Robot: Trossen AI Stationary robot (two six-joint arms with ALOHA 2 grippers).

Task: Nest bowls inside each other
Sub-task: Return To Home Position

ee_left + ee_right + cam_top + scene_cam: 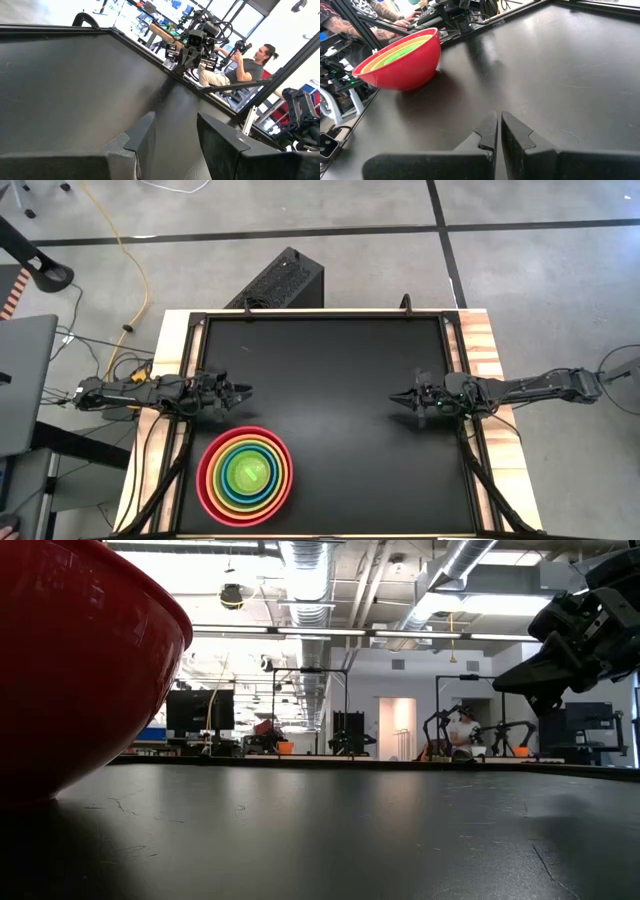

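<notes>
The bowls (245, 472) sit nested in one stack at the table's near left. The large red bowl (402, 62) is outermost and rests on the black tabletop, and the low view shows its side (70, 670) close up. Inside it are orange, yellow-green and blue rims, with a bright green bowl at the centre. My left gripper (243, 391) hovers open at the table's left edge, just beyond the stack, with nothing between its fingers (175, 135). My right gripper (396, 396) hovers shut and empty at the right side (498, 127), pointing toward the table's middle (500, 683).
The bare black tabletop (330, 380) stretches between the two grippers. Wooden rails (480, 350) line the table's sides. A black box (285, 280) stands on the floor beyond the far edge. A seated person (250, 60) shows in the room behind the right arm.
</notes>
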